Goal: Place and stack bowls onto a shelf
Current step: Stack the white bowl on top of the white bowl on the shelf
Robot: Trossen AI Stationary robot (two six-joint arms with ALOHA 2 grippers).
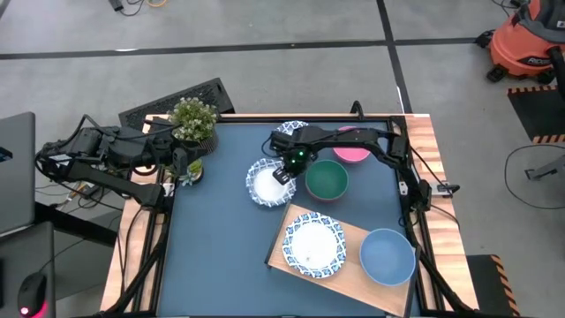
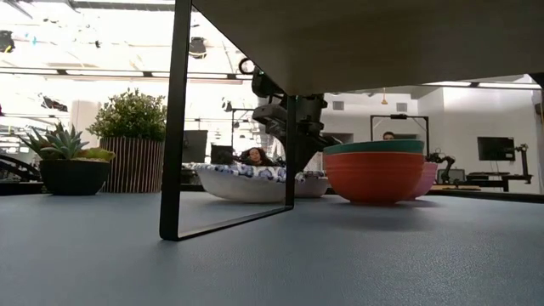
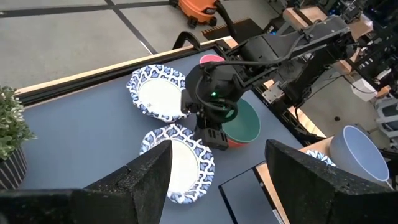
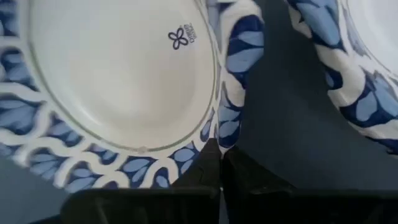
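Observation:
My right gripper (image 1: 282,174) reaches in from the table's right and is shut at the right rim of a white bowl with a blue patterned rim (image 1: 262,184), near the table's middle. A second such bowl (image 1: 291,132) lies farther back. A third (image 1: 312,246) and a plain blue bowl (image 1: 387,256) sit on the pale wooden shelf (image 1: 353,231). A teal bowl (image 1: 327,179) is nested in a red one (image 2: 374,178), and a pink bowl (image 1: 353,152) stands behind them. My left gripper (image 3: 227,186) waits open at the table's left, by the plants. My right gripper pinches the patterned rim (image 4: 225,134) of the white bowl on the side toward the teal bowl. One finger (image 4: 202,171) is over the bowl's inside and one (image 4: 245,171) is outside. The fingers come from above, pointing down. The bowl's base rests on the table (image 2: 246,194).
A potted green plant (image 1: 194,119) and a small succulent (image 1: 192,170) stand at the far left. The shelf's black metal leg (image 2: 174,119) stands on the tabletop near the front. People sit in the room beyond the table (image 2: 253,155).

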